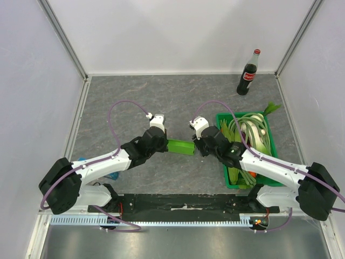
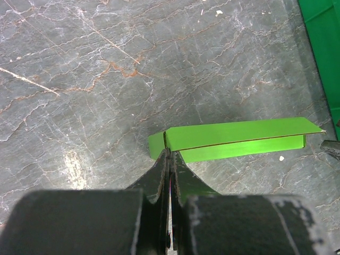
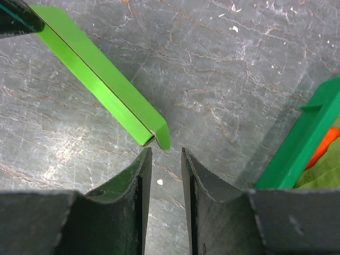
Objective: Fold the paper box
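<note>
Between both arms, over the grey marbled table [image 1: 161, 102], hold the small lime-green thin-card paper box [image 1: 180, 146] clenched at one end in the left gripper [image 2: 170, 155]. Bring the right gripper [image 3: 166, 154], jaws parted and empty, fully over the free end flap before pinching squarely.

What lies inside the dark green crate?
Pale stalks, green leaves and something orange fill the crate. Its floor is covered by them, and the right arm hides the near part.
</note>
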Action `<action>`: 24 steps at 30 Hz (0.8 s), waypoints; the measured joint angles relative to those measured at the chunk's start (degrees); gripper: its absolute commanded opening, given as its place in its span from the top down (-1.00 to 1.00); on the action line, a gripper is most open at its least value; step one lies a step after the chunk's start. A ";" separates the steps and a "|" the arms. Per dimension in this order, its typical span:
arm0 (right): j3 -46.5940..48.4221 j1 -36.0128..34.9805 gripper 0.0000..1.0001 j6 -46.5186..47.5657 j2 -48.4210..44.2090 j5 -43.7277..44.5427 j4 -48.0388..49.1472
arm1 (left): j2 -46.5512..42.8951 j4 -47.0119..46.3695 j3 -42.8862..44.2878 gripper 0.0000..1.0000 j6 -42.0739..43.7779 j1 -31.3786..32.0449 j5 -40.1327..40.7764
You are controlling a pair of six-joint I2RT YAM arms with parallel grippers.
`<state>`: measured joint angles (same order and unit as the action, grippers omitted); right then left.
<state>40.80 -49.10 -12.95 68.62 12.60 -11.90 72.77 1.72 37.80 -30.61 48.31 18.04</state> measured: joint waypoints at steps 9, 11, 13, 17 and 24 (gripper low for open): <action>-1.51 0.00 0.49 1.99 1.22 -0.09 6.54 | 0.00 0.63 0.20 0.96 0.04 0.55 0.04; -1.55 -0.02 0.48 2.14 1.62 -0.09 7.19 | 0.00 0.74 0.22 0.96 0.04 0.59 0.07; -1.86 0.00 0.47 2.27 1.68 -0.02 7.72 | 0.00 0.81 0.26 0.96 0.04 0.63 0.07; -2.91 0.00 0.47 2.34 1.62 0.87 8.31 | 0.00 0.96 0.31 0.96 0.04 0.70 0.07; -3.32 0.00 0.49 2.71 1.62 2.60 8.55 | 0.00 1.05 0.31 0.96 0.07 0.92 0.11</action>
<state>37.47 -49.10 -10.24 70.24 15.20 -3.36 72.77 2.76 38.11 -30.55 49.23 18.15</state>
